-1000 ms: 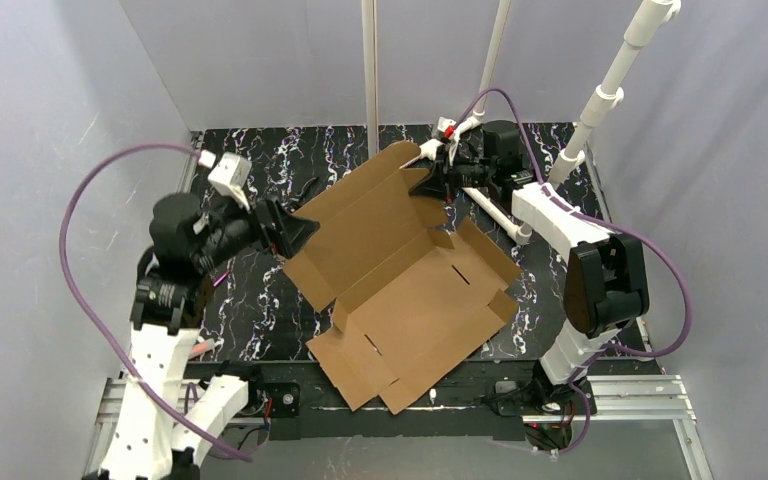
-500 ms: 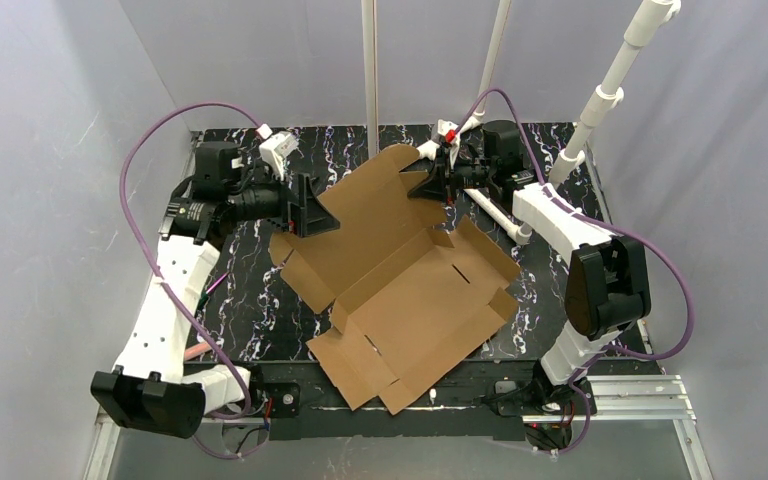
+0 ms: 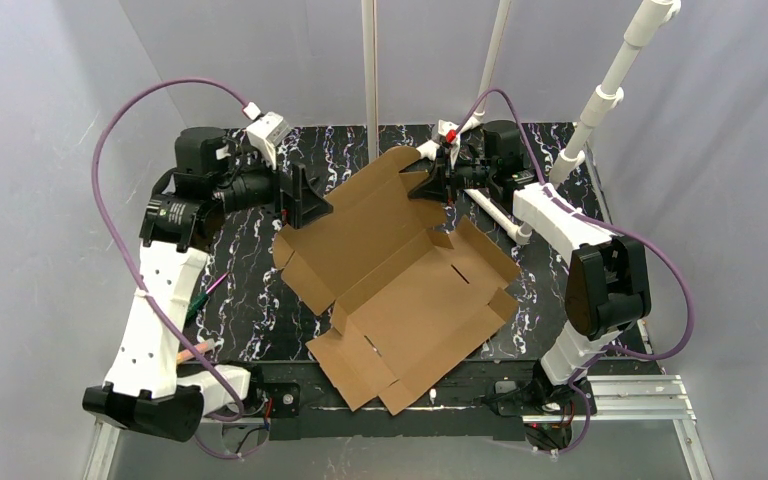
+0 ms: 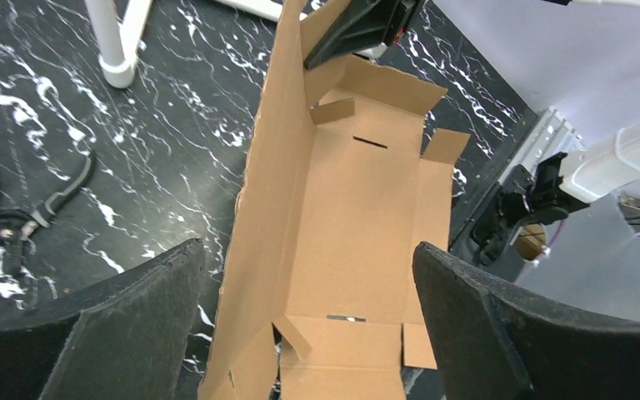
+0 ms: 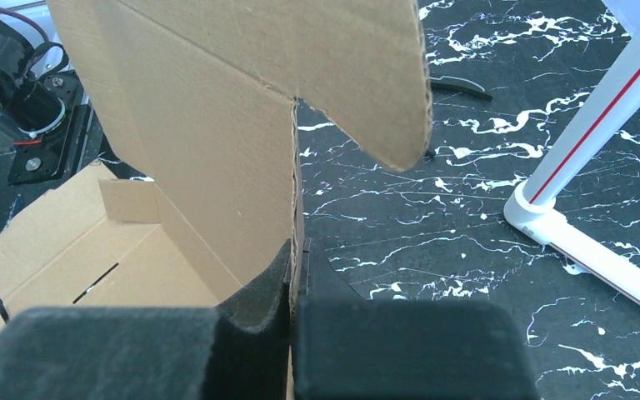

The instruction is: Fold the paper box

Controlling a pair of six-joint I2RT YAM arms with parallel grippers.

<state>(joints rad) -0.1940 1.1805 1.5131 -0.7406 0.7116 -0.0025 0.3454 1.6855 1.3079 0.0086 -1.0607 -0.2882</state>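
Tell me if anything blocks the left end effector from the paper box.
Nothing visible does. The open left end effector directly faces the raised panel of the paper box; the right end effector grips its far edge.

The paper box (image 3: 400, 290) lies on the counter (image 3: 250, 290). My left end effector (image 3: 310, 203) is at its left edge. My right end effector (image 3: 432, 185) is behind it.

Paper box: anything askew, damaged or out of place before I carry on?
The brown corrugated cardboard paper box lies diagonally, its near corner overhanging the black marbled table's near edge. No tears show. The right gripper pinches its raised lid panel; the left gripper hangs open beside it. Grey-handled pliers lie loose on the table.
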